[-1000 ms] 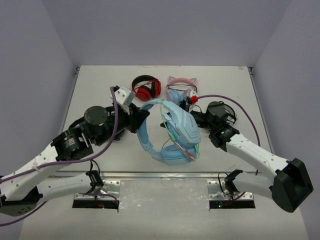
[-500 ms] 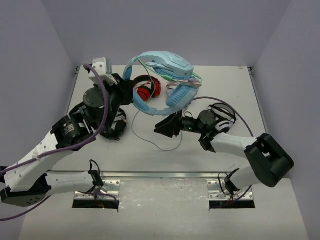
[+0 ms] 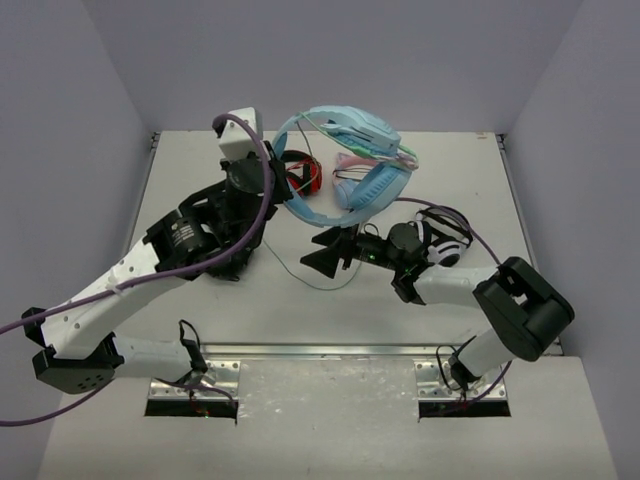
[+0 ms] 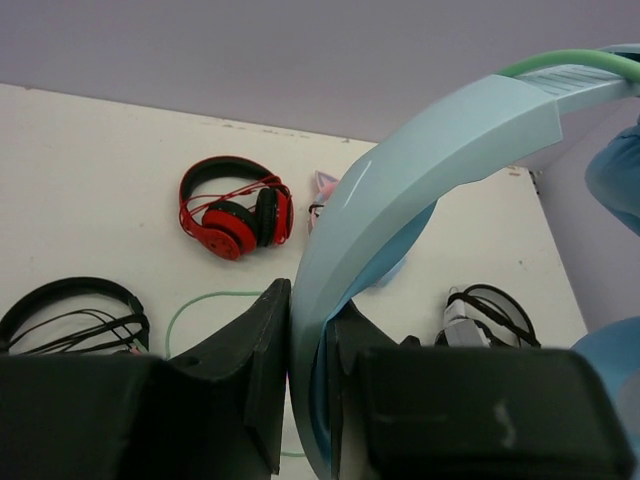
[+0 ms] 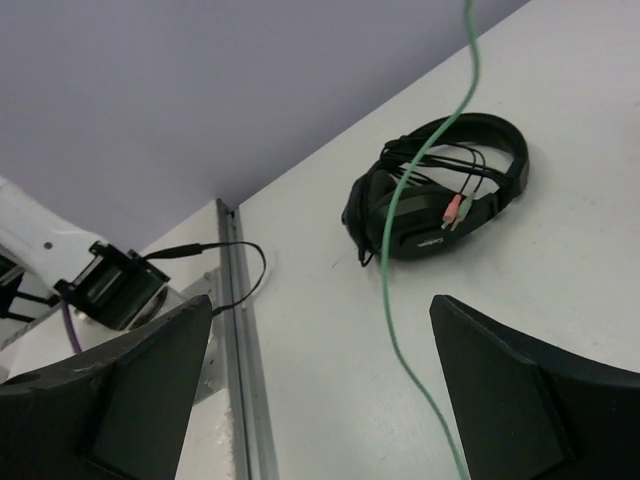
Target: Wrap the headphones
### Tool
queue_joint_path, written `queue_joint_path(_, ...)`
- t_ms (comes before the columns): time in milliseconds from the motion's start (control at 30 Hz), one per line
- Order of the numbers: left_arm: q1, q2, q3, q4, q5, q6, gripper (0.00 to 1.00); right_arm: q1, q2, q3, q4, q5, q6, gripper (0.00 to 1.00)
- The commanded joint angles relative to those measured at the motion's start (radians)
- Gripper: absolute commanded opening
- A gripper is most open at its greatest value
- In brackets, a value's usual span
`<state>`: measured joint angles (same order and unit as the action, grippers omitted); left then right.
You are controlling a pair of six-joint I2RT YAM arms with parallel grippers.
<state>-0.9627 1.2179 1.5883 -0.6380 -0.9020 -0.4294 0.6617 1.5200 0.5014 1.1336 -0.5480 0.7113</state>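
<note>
Though not yet wrapped, headphones [image 3: 352,123]: raised well above the far half of the desk [image 3: 190,165], hung by the wide headband, both cups out to the right.
Cable [image 5: 385,262]: some turns seemingly laid across the cups already; remainder dropping to a loose loop on the desk between the two arms.
Left claw [image 4: 308,340]: clamped on the headband, probably to keep the set off the desk and let the slack hang free for winding.
Right claw [image 3: 310,253]: spread wide, gripping nothing, low over the desk, with the green line between its fingers in the wrist view; likely lined up to catch it.
Next, as a guess: pinching the slack and carrying it round the cups.
Risk: thin cable slipping out, or snagging on the black pair [image 5: 440,200] just behind it.
Around: red pair [image 4: 235,215], pink-eared pair [image 3: 350,162] and white-and-black pair [image 3: 447,237], all on the desk, apart from the lifted set.
</note>
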Motion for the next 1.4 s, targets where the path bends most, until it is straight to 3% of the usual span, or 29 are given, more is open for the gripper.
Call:
queue_joint_path(0, -0.007, -0.057, 0.078, 0.104, -0.017, -0.097, 0.0, 0.001, 0.025, 0.058, -0.035, 0.071, -0.096, 0.91)
queue_joint_path(167, -0.005, -0.067, 0.081, 0.095, 0.015, -0.131, 0.0, 0.003, 0.158, 0.116, 0.011, 0.071, -0.049, 0.91)
queue_joint_path(533, -0.007, -0.11, 0.024, 0.1, 0.087, -0.187, 0.0, 0.036, 0.428, 0.422, 0.011, -0.115, 0.086, 0.88)
queue_joint_path(800, -0.005, -0.127, -0.011, 0.1, 0.13, -0.203, 0.0, 0.053, 0.581, 0.531, 0.245, -0.177, 0.273, 0.85)
queue_joint_path(1000, -0.007, -0.146, -0.03, 0.104, 0.115, -0.201, 0.0, 0.11, 0.598, 0.612, 0.118, -0.167, 0.192, 0.84)
queue_joint_path(1133, -0.007, -0.147, -0.027, 0.104, 0.104, -0.197, 0.0, 0.116, 0.627, 0.618, 0.138, -0.162, 0.218, 0.69)
queue_joint_path(1233, -0.007, -0.146, -0.024, 0.11, 0.097, -0.192, 0.0, 0.121, 0.658, 0.624, 0.205, -0.176, 0.276, 0.51)
queue_joint_path(1367, -0.007, -0.136, -0.008, 0.109, 0.077, -0.181, 0.0, 0.148, 0.663, 0.632, 0.23, -0.194, 0.297, 0.44)
